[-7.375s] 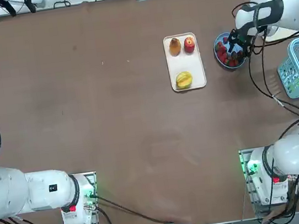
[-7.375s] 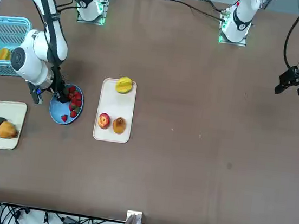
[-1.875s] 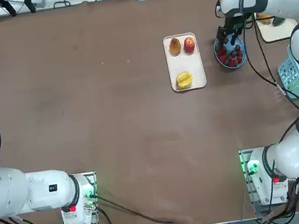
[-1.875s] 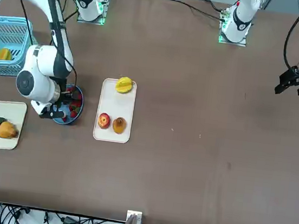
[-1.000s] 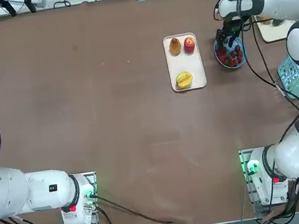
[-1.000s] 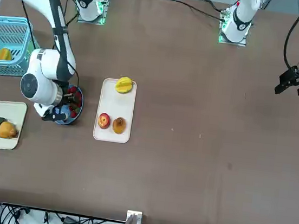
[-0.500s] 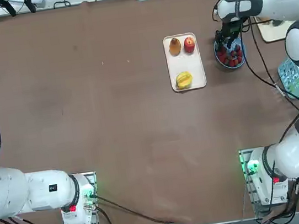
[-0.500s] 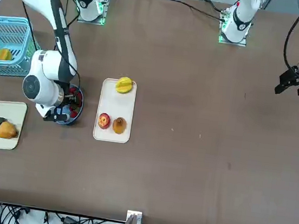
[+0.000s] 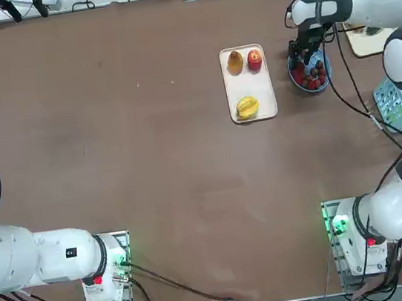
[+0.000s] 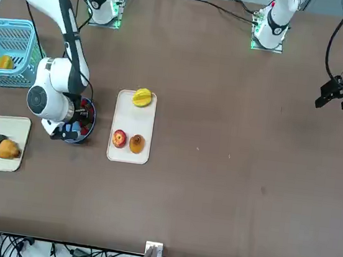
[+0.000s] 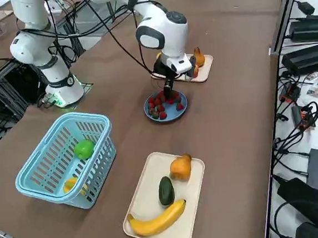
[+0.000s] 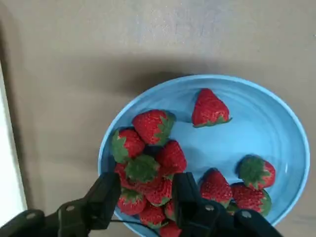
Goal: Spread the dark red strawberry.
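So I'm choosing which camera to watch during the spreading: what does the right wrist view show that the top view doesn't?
Only the right wrist view shows single strawberries apart, one lying alone, and the right gripper straddling a berry in the pile. Only the top view shows the fruit tray beside the blue bowl. Both show the bowl, the berries and the gripper over them.

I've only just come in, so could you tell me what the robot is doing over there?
The right gripper is down in the blue bowl, its fingers either side of a clump of strawberries. Most berries are bunched at one side, one lies apart and a few lie along the rim. The jaws stand partly open around the berries; none is lifted. The tray with the apple sits beside the bowl.
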`<state>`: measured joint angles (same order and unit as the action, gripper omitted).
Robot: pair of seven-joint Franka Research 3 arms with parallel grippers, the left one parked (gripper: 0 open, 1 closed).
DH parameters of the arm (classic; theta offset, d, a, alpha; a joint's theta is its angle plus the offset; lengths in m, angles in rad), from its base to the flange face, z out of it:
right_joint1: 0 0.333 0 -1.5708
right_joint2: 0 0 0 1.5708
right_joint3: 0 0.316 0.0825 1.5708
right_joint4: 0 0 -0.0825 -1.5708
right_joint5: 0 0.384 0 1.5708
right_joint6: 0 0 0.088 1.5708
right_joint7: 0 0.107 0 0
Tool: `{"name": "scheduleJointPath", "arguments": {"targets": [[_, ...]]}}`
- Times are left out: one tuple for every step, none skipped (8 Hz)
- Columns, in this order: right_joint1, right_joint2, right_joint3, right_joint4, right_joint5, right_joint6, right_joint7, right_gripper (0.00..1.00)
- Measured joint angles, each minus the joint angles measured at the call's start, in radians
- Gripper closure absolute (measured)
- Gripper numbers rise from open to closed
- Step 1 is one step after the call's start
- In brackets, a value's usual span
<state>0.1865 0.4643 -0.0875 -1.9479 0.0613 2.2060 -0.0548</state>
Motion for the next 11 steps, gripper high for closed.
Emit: {"name": "scheduleJointPath", "arguments": {"targets": [[0.000, 0.001, 0.000, 0.000, 0.000, 0.002, 0.000, 0.34], [0.000, 0.002, 0.000, 0.000, 0.000, 0.003, 0.001, 0.34], [0.000, 0.003, 0.000, 0.000, 0.000, 0.004, 0.001, 0.34], [0.000, 0.004, 0.000, 0.000, 0.000, 0.006, 0.002, 0.34], [0.000, 0.004, 0.000, 0.001, 0.000, 0.008, 0.002, 0.34], [0.000, 0.007, 0.000, 0.001, 0.000, 0.009, 0.002, 0.35], [0.000, 0.012, 0.000, 0.002, 0.000, 0.011, 0.002, 0.35], [0.000, 0.017, 0.000, 0.003, 0.000, 0.013, 0.002, 0.35], [0.000, 0.018, 0.000, 0.004, 0.000, 0.013, 0.002, 0.35], [0.000, 0.018, 0.000, 0.006, 0.000, 0.013, 0.003, 0.37], [0.000, 0.018, 0.000, 0.007, 0.000, 0.013, 0.003, 0.38]]}}
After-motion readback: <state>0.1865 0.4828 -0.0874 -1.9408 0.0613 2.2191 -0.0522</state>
